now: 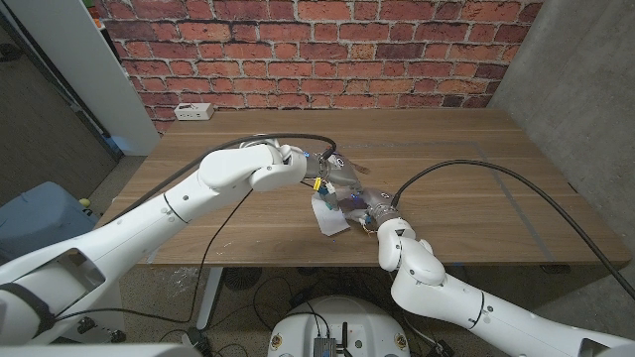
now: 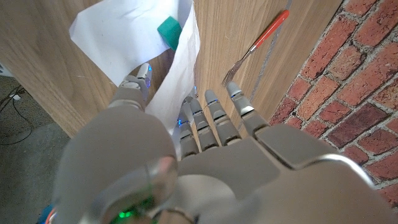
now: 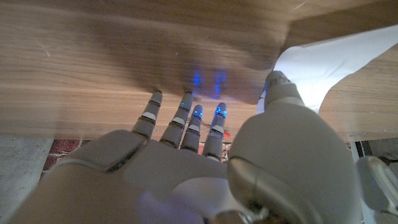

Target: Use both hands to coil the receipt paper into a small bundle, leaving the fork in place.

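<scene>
- The wooden table (image 1: 476, 149) runs across the head view, with a red brick wall (image 1: 327, 50) behind it.
- A white power strip (image 1: 193, 112) lies at the table's far left corner, well apart from both hands.
- The left arm reaches in from the near left; the left hand (image 1: 332, 177) hangs over the middle of the table, at the far edge of the paper.
- The right hand (image 1: 382, 213) sits just beside the left one, nearer the front edge, at the paper's right side.
- The receipt paper (image 1: 329, 213) lies crumpled between the 2 hands, near the table's front edge; a small teal piece (image 2: 168, 29) shows against it in the left wrist view.
- In the left wrist view the left hand's thumb and fingers (image 2: 214, 109) flank a fold of paper; I cannot tell whether they clamp it.
- In the right wrist view the right hand's fingers (image 3: 186, 109) are spread, tips at the wood, thumb against the paper; a grip cannot be confirmed.
- A fork with a red handle (image 2: 258, 45) lies on the wood just beyond the left fingertips, apart from the paper.
</scene>
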You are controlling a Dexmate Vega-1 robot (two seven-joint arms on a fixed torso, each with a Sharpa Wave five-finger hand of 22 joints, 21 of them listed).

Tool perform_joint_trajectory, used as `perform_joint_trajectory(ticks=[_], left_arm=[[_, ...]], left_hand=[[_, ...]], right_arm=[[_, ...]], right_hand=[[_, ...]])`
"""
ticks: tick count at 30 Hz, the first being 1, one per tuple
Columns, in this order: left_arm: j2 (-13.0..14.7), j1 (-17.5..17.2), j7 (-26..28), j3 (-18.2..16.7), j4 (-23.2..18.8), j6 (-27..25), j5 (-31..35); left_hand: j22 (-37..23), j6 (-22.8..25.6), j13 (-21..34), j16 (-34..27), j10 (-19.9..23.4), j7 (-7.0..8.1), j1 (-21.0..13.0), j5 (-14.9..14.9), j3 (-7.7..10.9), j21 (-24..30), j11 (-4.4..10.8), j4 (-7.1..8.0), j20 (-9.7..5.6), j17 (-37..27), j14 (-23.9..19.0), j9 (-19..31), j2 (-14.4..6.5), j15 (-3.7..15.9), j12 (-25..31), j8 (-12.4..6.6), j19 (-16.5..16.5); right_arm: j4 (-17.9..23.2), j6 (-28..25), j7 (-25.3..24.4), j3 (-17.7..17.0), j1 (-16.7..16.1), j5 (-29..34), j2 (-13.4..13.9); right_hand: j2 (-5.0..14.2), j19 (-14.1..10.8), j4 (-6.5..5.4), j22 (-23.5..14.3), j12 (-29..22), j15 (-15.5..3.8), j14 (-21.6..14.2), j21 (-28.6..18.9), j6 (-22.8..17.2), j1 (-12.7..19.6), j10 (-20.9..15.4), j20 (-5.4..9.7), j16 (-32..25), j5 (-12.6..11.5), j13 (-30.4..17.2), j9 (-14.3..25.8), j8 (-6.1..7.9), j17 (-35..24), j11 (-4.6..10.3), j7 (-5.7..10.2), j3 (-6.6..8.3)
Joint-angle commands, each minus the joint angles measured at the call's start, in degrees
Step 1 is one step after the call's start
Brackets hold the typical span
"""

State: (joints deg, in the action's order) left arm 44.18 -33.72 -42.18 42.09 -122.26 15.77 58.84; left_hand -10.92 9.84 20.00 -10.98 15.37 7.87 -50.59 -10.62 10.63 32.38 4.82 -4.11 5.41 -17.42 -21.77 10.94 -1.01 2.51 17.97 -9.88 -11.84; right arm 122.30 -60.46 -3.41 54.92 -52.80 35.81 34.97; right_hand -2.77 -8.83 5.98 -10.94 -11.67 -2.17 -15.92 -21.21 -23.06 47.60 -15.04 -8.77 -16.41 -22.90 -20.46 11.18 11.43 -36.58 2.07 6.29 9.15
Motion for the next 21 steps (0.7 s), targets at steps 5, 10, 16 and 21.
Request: perform_joint_trajectory(ticks=[5,10,16,21], left_arm=[[0.5,3.5,-5.3,-1.6,3.6,2.7,-19.0],[0.2,5.0,-7.0,-1.6,5.8,1.8,-24.7],[0.5,6.2,-6.6,-2.3,8.3,0.5,-30.7],[1.2,6.5,-4.8,-3.4,10.3,-0.3,-35.1]], left_hand=[[-0.1,-1.9,-0.8,-0.7,0.2,-0.15,-1.0,-0.3,1.66,-0.4,0.29,-0.41,0.88,1.1,0.1,-0.3,-3.3,0.96,-1.1,-0.78,-0.5],[-0.1,0.7,-1.5,-1.3,3.6,-0.33,-2.9,-0.2,3.2,0.1,0.36,-1.96,0.7,2.5,-2.0,-0.3,-4.5,1.4,-0.6,-1.77,-2.3],[-0.1,2.2,-1.9,-1.6,5.1,-0.68,-3.1,-0.4,3.8,0.2,0.03,-2.34,0.94,3.1,-3.0,-0.4,-5.1,1.36,-0.5,-2.16,-2.8],[-0.1,4.6,-2.2,-1.6,6.4,-0.83,-2.7,-0.3,3.89,0.1,0.07,-2.45,1.13,3.7,-3.5,-0.4,-5.1,1.5,-0.4,-2.77,-2.7]], right_arm=[[5.3,-7.8,-2.8,4.2,2.7,-1.7,4.6],[8.0,-14.7,-1.6,9.6,6.0,0.2,6.7],[9.1,-19.5,8.4,13.0,5.6,13.5,6.8],[8.8,-19.5,21.7,7.6,-1.9,30.2,4.3]], right_hand=[[-0.2,0.1,0.14,0.1,0.0,-0.14,1.6,0.3,2.2,0.0,1.3,-0.45,0.8,-0.7,0.1,0.0,-0.9,0.1,-0.12,0.0,-0.12],[-0.1,-0.9,0.48,0.1,0.2,0.14,2.3,0.1,2.9,0.6,2.0,-0.05,1.0,-1.0,0.2,0.0,-1.01,0.3,-0.28,0.12,0.11],[0.56,-1.2,0.91,0.1,0.2,0.14,2.7,0.2,3.1,1.5,2.4,0.24,1.2,-1.0,0.3,0.0,-0.88,0.4,0.19,0.51,0.76],[2.27,-2.5,1.84,0.1,-0.1,-0.08,2.3,0.0,2.7,3.7,2.2,0.92,1.0,-0.4,0.4,0.1,-0.56,0.5,0.62,0.79,2.52]])
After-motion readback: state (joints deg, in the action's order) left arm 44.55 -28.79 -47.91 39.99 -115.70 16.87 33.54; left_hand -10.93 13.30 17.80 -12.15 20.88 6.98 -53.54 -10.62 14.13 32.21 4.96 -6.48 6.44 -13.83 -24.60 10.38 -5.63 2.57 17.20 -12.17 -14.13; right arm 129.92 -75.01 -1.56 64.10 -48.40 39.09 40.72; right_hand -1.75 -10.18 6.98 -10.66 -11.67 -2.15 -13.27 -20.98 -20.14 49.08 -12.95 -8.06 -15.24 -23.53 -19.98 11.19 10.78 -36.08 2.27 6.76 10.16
